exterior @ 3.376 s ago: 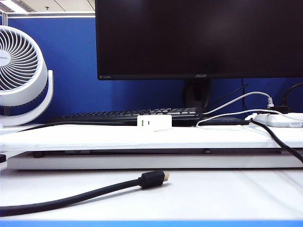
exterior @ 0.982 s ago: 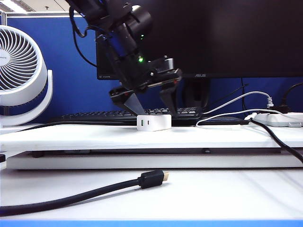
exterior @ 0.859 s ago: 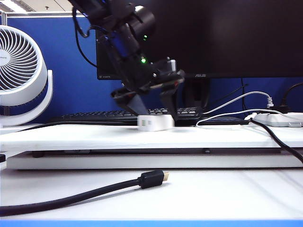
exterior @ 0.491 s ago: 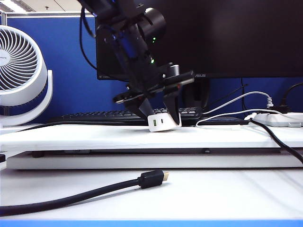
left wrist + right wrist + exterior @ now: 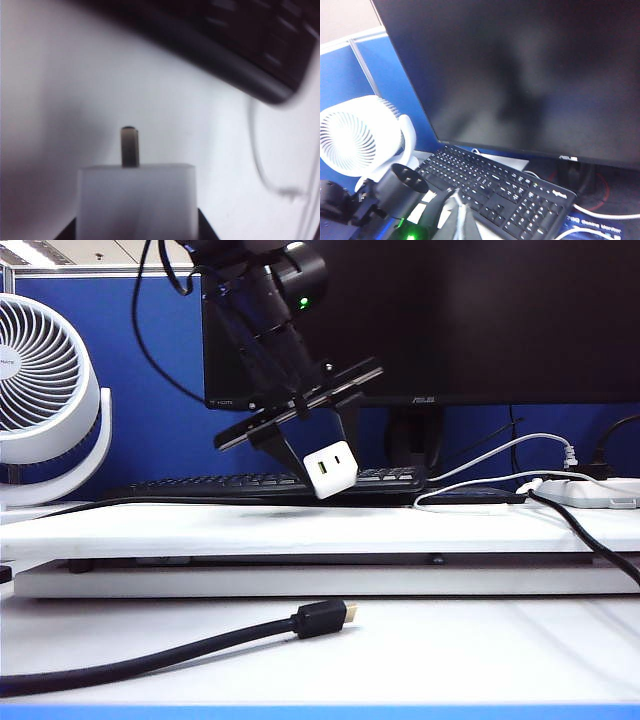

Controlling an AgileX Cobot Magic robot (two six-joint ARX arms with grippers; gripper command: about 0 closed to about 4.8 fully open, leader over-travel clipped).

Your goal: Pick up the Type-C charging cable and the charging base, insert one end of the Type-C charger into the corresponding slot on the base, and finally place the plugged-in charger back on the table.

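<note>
The big black monitor (image 5: 420, 320) fills most of the back, with the white fan (image 5: 45, 400) off to the left and the black keyboard (image 5: 270, 483) in front of the screen. The table (image 5: 300, 650) is white with a raised white slab (image 5: 200, 532) across it, and a thick black cable (image 5: 150, 655) with a gold tip lies on the lower part. Over on the right a white power strip (image 5: 595, 492) sits on the slab, and the thin white Type-C charging cable (image 5: 480, 490) loops on the slab beside it. The left gripper (image 5: 328, 468) hangs in front of the keyboard, its 2 fingers partly closed, pinching the charging base (image 5: 333, 469), which is tilted and clear of the slab. The left wrist view shows a metal prong (image 5: 130, 146) sticking out of it. The right gripper shows at the bottom of the right wrist view, and its jaws are fully closed.
</note>
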